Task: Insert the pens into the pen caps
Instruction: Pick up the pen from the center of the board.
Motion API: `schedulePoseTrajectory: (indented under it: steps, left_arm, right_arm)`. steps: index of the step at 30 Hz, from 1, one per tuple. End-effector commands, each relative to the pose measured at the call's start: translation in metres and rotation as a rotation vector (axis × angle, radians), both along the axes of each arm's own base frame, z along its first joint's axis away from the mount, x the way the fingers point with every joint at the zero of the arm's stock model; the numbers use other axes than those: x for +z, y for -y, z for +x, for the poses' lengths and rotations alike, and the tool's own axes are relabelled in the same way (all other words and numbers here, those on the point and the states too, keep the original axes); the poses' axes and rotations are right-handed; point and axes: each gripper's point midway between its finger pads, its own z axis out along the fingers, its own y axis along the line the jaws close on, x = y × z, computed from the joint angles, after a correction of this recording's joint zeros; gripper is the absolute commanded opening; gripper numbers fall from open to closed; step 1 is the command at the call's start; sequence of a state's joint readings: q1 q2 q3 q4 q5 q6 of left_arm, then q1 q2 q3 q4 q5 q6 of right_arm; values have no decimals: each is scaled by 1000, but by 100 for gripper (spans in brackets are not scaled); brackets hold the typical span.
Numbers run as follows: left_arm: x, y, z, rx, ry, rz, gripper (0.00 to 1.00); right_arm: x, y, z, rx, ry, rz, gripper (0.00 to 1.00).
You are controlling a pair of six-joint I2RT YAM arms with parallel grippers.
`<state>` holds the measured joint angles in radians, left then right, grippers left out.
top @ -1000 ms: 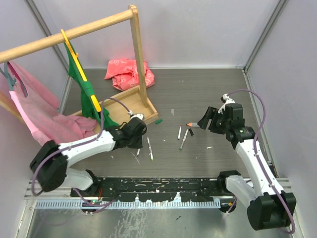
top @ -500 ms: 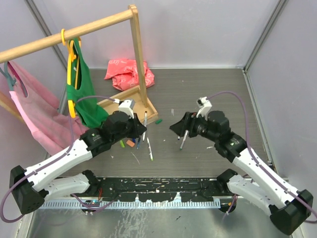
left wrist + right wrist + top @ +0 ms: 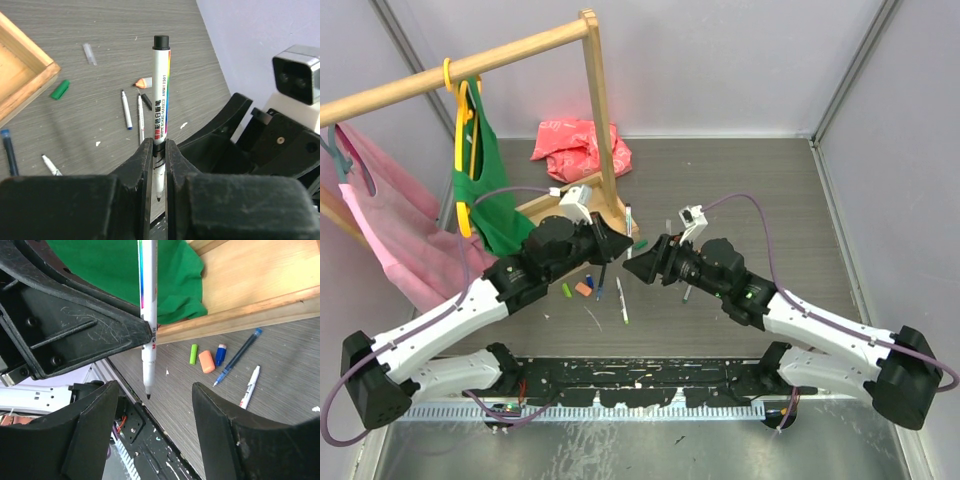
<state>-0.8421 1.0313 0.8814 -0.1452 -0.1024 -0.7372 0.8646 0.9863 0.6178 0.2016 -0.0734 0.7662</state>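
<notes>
My left gripper [image 3: 159, 146] is shut on a pen [image 3: 161, 90] with a white barrel, its black end up and its black tip toward the wrist. In the top view the left gripper [image 3: 616, 243] holds that pen [image 3: 628, 218] upright above the table's middle. My right gripper [image 3: 638, 268] faces it from the right, close by. In the right wrist view the right gripper [image 3: 155, 387] is open and empty, and the pen [image 3: 148, 315] hangs with its tip between the fingers [image 3: 95, 430]. Green [image 3: 193, 354], orange [image 3: 206, 361] and blue [image 3: 220, 355] pen caps lie together on the table.
A wooden tray [image 3: 565, 195] and a rack post [image 3: 600, 110] stand behind the left gripper, with a green garment [image 3: 485, 180] hanging at left. Loose pens [image 3: 126, 110] [image 3: 623, 300], a black cap [image 3: 146, 101] and a green cap [image 3: 60, 89] lie scattered. A red bag [image 3: 578, 145] lies at the back.
The left arm has swung right and raised the pen upright. The right arm has reached left until its open fingers stand around the pen's tip. The green garment has swung left.
</notes>
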Motion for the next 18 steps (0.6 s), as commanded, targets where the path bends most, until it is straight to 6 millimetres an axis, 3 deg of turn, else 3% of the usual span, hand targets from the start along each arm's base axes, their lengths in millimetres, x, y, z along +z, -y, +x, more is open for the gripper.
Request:
schedulePoseTrajectory:
  steps: [1,18]
  left_arm:
    - [59,16,5,-35,101,-159,0]
    - [54,21,-5,-86,73,-180,0]
  right_arm:
    - [58,-12,12,-38,113,146,65]
    - [59,-19,21,-44,140,114,40]
